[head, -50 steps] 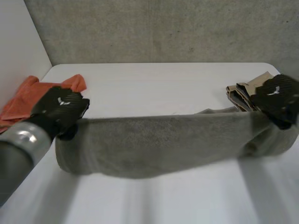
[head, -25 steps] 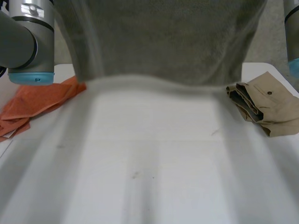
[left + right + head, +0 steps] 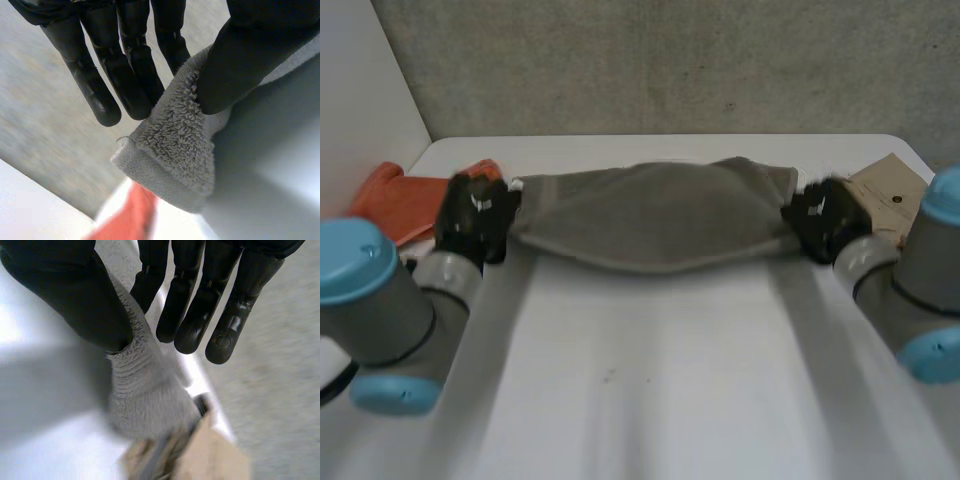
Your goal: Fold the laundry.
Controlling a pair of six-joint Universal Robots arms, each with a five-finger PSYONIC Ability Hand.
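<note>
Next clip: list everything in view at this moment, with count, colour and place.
table: one, white, in front of the grey wall
grey towel: one, grey, stretched across the table's far side, sagging in the middle
orange cloth: one, orange, table's far left corner
tan folded garment: one, tan, table's far right edge
left hand: one, black, pinching the towel's left end
right hand: one, black, pinching the towel's right end
</note>
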